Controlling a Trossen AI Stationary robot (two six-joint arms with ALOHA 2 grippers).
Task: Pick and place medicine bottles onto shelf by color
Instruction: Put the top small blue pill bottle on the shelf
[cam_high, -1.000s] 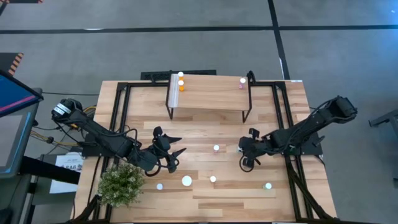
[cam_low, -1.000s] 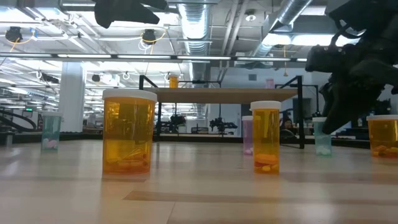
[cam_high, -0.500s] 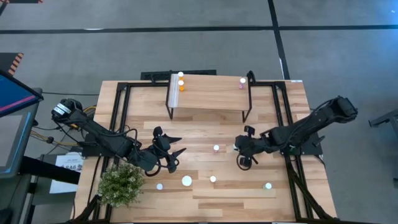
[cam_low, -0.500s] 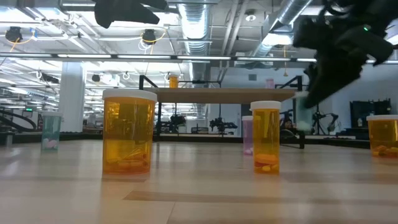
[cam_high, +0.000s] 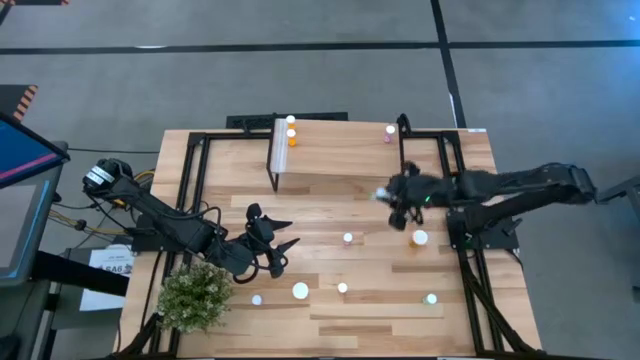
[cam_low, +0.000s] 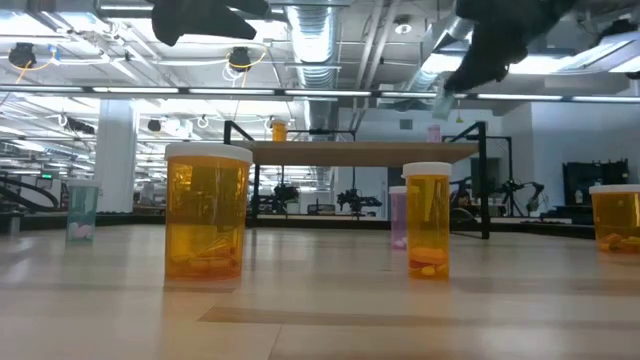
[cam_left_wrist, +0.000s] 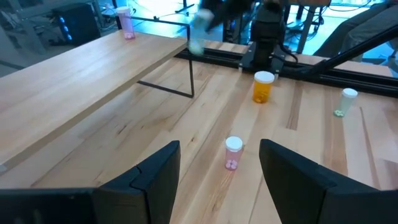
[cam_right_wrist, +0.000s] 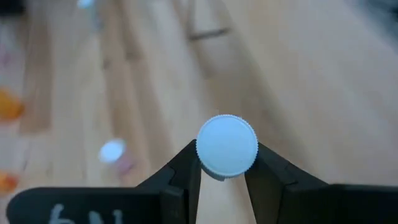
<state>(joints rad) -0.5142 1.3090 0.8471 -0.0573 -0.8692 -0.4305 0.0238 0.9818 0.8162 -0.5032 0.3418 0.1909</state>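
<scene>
From above, the light wood table (cam_high: 330, 215) carries the shelf (cam_high: 335, 150) at its far edge, with two orange bottles (cam_high: 292, 139) and a pink bottle (cam_high: 389, 134) on top. The right gripper (cam_high: 392, 196) hangs just in front of the shelf; the left gripper (cam_high: 283, 252) waits, fingers spread, near a potted plant (cam_high: 195, 296). At table height, large orange bottles (cam_low: 207, 212) stand before an industrial hall with ceiling ducts (cam_low: 320, 35). The right wrist view shows the jaws pinching a white-capped bottle (cam_right_wrist: 227, 146).

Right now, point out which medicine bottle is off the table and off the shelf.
The pale green bottle gripped under its white cap by the right gripper, in the air beside the shelf; every other bottle stands on wood.
</scene>
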